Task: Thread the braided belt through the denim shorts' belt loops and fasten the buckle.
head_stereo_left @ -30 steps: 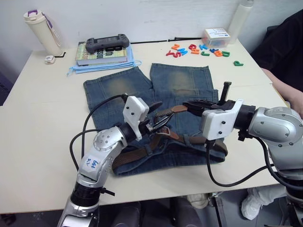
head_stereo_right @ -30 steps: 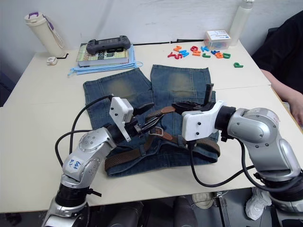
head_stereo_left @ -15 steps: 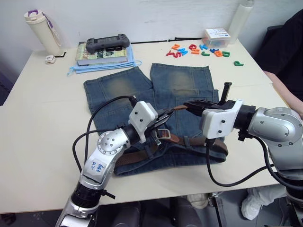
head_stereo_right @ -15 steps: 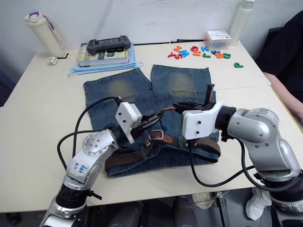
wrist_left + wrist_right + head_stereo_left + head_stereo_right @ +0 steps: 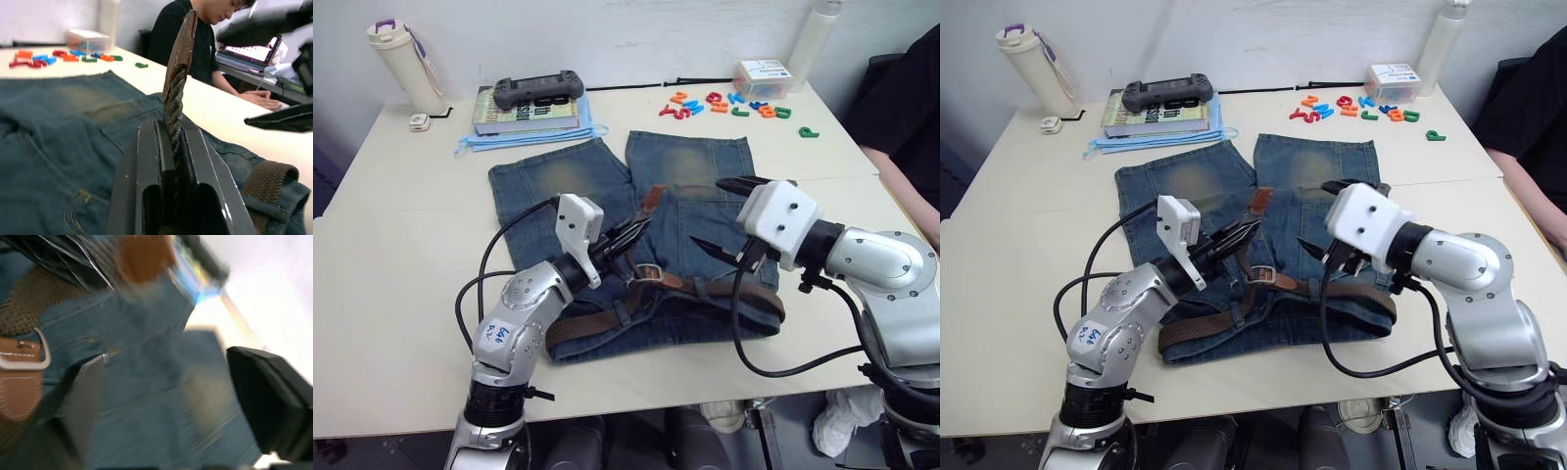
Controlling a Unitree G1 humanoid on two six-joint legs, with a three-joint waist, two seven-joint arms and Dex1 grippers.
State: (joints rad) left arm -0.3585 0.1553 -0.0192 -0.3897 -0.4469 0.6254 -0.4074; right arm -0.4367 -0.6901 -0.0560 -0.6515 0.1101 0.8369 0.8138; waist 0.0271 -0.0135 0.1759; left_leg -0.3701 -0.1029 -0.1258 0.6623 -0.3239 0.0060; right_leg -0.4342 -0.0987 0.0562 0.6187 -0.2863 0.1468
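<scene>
Left eye view gives us the widest look: the broad cream table (image 5: 391,255) carries the faded blue denim shorts (image 5: 568,186) spread flat with the legs pointing away from us and the waistband nearest. The long dark brown braided belt (image 5: 597,323) already runs along that waistband, and at least one short blue denim belt loop (image 5: 625,311) appears to cross over the strap, so we judge the threading largely done, though we cannot tell whether every loop is filled. What is left, as we read it, is the fastening: the small silver rectangular buckle (image 5: 649,272) lies on the shorts near the middle of the waistband with nothing through its frame, while the belt's tan leather tip (image 5: 653,199) stands raised above the denim. Our left gripper (image 5: 625,235) is clamped on the woven strap just below that tip, which the left wrist view shows pinched between the two black fingers (image 5: 146,161). Our right gripper (image 5: 732,213) hangs spread apart and grasping nothing, just beside the buckle. As for containers, a small clear plastic box (image 5: 763,76) sits at the far edge by the scattered coloured plastic letters (image 5: 724,103); we cannot make out what it holds.
</scene>
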